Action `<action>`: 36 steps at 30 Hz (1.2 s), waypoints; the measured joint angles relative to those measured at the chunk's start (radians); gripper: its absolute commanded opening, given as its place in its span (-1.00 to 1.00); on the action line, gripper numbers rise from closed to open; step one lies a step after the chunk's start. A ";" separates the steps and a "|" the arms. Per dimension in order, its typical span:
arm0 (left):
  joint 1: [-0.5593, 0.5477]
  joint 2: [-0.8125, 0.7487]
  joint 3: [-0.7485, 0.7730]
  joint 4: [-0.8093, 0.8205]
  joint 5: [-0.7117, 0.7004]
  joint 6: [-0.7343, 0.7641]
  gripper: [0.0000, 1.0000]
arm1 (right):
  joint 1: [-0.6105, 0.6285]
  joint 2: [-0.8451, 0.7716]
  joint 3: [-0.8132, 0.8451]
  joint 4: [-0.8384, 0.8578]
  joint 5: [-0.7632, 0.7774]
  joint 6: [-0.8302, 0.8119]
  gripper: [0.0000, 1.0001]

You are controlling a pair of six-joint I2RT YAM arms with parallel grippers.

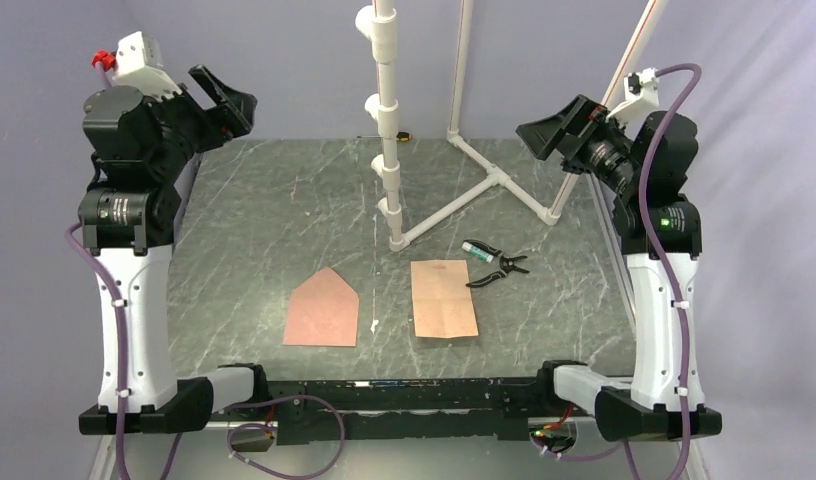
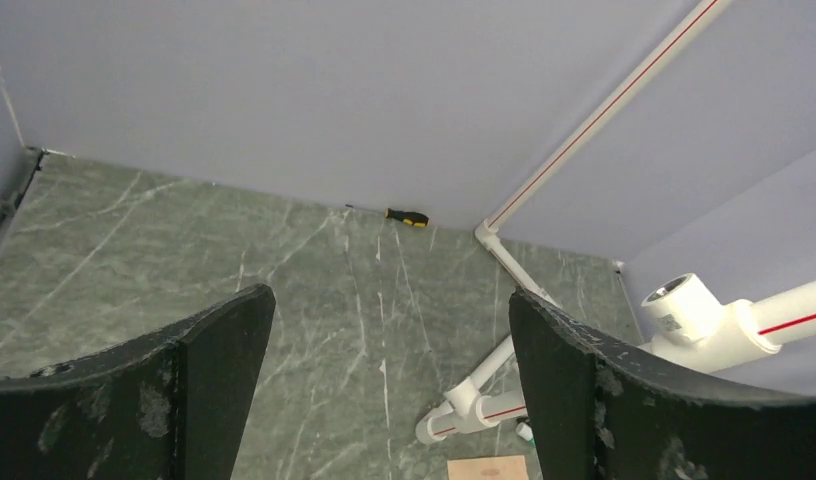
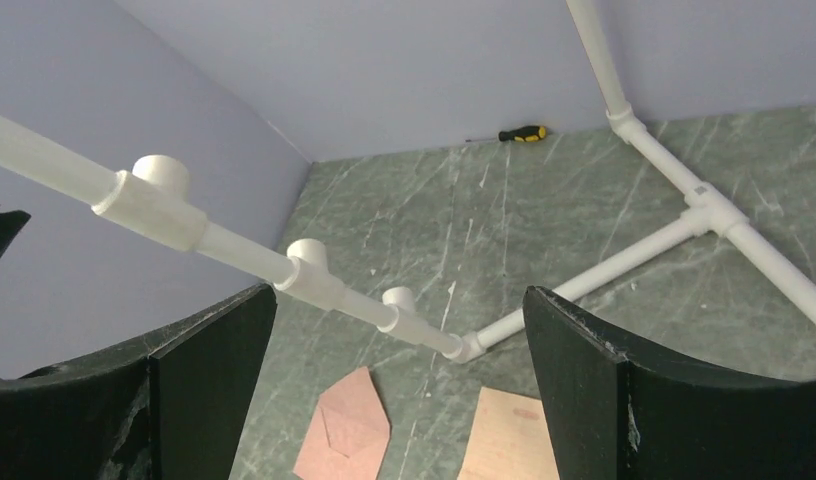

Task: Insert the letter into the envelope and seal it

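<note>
The pinkish-brown envelope (image 1: 323, 309) lies flat on the table with its pointed flap open toward the back; it also shows in the right wrist view (image 3: 346, 428). The light tan letter (image 1: 443, 298) lies flat to its right, and shows in the right wrist view (image 3: 510, 436) and at the bottom edge of the left wrist view (image 2: 488, 468). My left gripper (image 1: 227, 97) is raised high at the back left, open and empty. My right gripper (image 1: 550, 135) is raised high at the back right, open and empty. Both are far from the papers.
A white PVC pipe stand (image 1: 388, 120) rises mid-table, with a floor frame (image 1: 499, 181) running right. Black pliers and a green-white glue stick lie right of the letter. A yellow-black screwdriver (image 3: 522, 133) lies by the back wall.
</note>
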 measured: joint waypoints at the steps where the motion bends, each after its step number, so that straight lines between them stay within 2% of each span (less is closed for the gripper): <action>1: 0.000 0.006 -0.007 0.000 0.003 -0.002 0.86 | -0.003 -0.005 -0.010 0.000 0.000 0.000 0.99; 5: 0.000 -0.008 -0.074 0.020 0.018 -0.003 0.86 | -0.005 -0.047 -0.095 0.002 0.001 0.006 0.99; 10: 0.000 -0.087 -0.286 0.076 0.052 -0.027 0.86 | -0.005 -0.102 -0.279 0.026 -0.019 0.011 0.99; 12: 0.000 -0.102 -0.352 0.087 0.079 -0.035 0.86 | -0.004 -0.108 -0.355 0.015 -0.016 0.014 0.92; 15: 0.000 -0.111 -0.455 0.108 0.129 -0.051 0.86 | -0.005 -0.090 -0.450 0.000 -0.008 0.019 0.80; 21: -0.026 -0.113 -0.674 0.116 0.290 -0.102 0.86 | 0.008 -0.082 -0.689 -0.047 0.013 0.051 0.75; 23: -0.089 -0.104 -0.723 0.109 0.307 -0.138 0.86 | 0.030 -0.087 -0.762 -0.064 0.024 0.066 0.70; 28: -0.382 -0.033 -0.831 0.141 0.304 -0.228 0.82 | 0.127 -0.084 -0.895 -0.036 0.023 0.119 0.53; 30: -0.473 0.005 -0.883 0.174 0.301 -0.265 0.81 | 0.180 -0.071 -0.948 -0.001 0.021 0.151 0.40; 36: -0.576 0.048 -1.081 0.316 0.270 -0.355 0.77 | 0.306 -0.021 -1.063 0.112 0.019 0.235 0.06</action>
